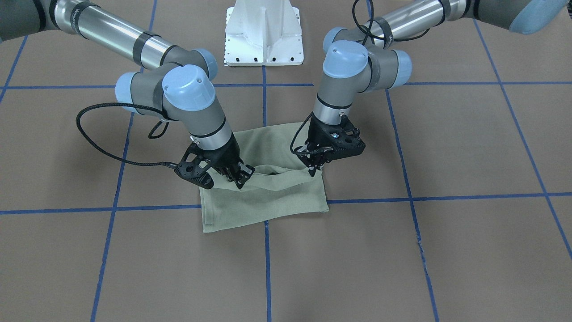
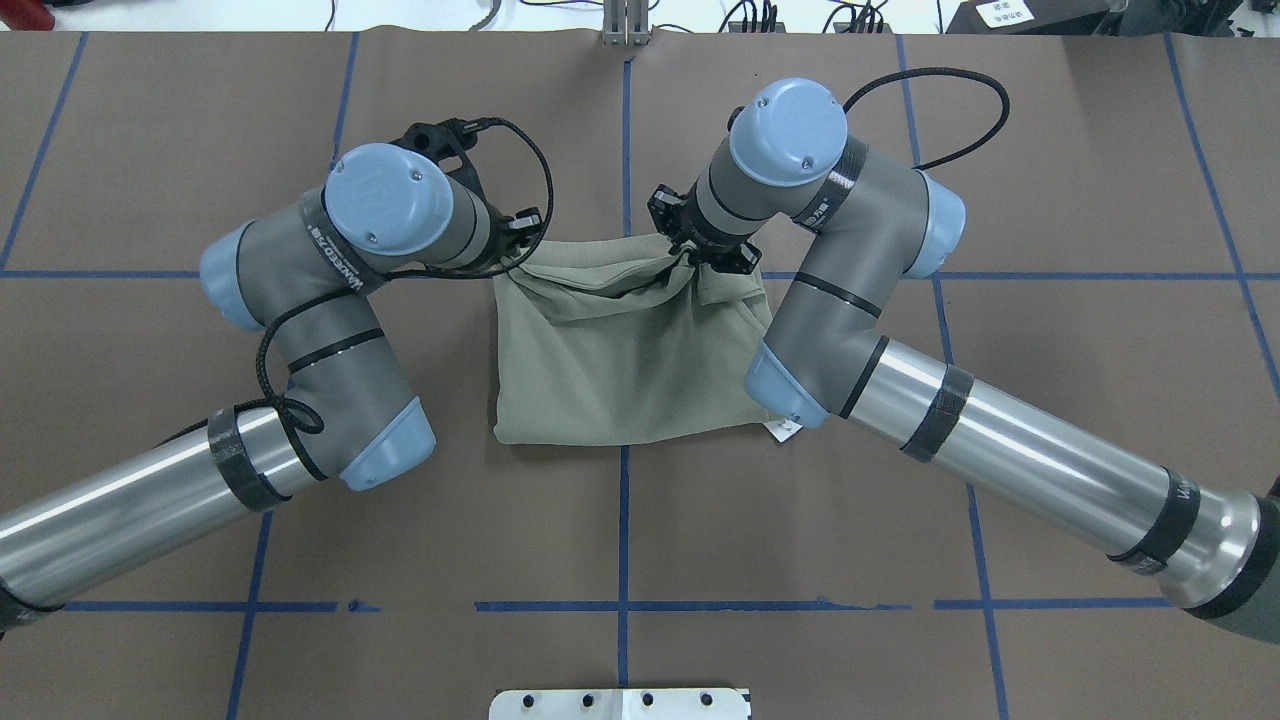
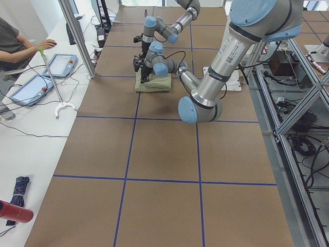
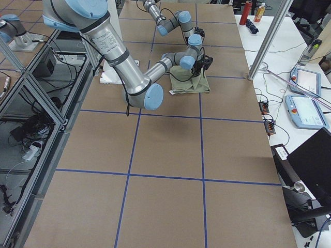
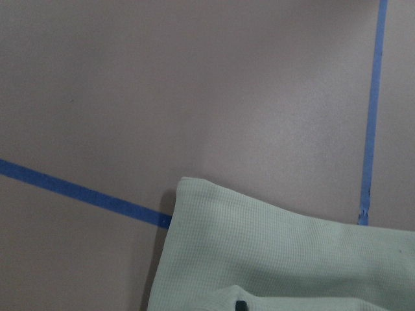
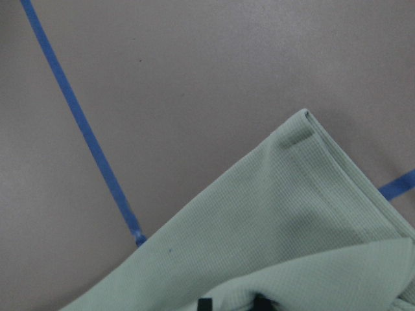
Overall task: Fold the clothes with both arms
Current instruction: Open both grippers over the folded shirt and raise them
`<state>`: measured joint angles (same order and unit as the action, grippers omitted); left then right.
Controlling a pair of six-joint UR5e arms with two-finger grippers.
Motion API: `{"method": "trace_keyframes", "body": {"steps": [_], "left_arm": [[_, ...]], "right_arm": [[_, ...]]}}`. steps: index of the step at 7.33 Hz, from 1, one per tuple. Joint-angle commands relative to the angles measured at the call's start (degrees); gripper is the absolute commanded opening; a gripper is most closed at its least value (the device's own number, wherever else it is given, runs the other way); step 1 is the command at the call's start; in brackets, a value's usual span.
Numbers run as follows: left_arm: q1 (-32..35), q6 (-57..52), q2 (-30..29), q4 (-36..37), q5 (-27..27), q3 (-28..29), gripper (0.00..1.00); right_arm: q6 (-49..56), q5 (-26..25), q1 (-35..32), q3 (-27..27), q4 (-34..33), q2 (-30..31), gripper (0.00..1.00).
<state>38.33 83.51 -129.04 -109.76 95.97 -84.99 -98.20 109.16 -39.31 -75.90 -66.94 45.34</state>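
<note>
The sage-green shirt (image 1: 268,203) (image 2: 620,370) lies folded into a rough rectangle at the table's middle. A fold of its upper layer is bunched and lifted at two points. My left gripper (image 1: 314,171) (image 2: 520,232) is shut on that fold near one corner. My right gripper (image 1: 241,178) (image 2: 690,262) is shut on it a little in from the other corner. A white tag (image 2: 783,428) pokes out beside the right arm's elbow. The left wrist view shows a shirt corner (image 5: 279,253) on the table. The right wrist view shows another corner of the shirt (image 6: 272,240).
The brown table (image 2: 1050,180) is crossed by blue tape lines (image 1: 266,268). The white pedestal base (image 1: 263,33) stands at the robot's edge. Beyond the far edge run desks with tablets (image 3: 59,64), where a person (image 3: 15,41) sits.
</note>
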Motion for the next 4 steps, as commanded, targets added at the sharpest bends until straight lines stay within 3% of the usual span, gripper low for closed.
{"method": "trace_keyframes", "body": {"steps": [1, 4], "left_arm": [[4.38, -6.67, -0.33, -2.37, 0.09, 4.12, 1.0], [5.7, -9.13, -0.07, -2.65, 7.1, 3.87, 1.0]], "right_arm": [[0.02, 0.0, -1.21, 2.67, 0.76, -0.43, 1.0], [7.19, 0.97, -4.54, 3.21, 0.58, -0.43, 1.0]]}}
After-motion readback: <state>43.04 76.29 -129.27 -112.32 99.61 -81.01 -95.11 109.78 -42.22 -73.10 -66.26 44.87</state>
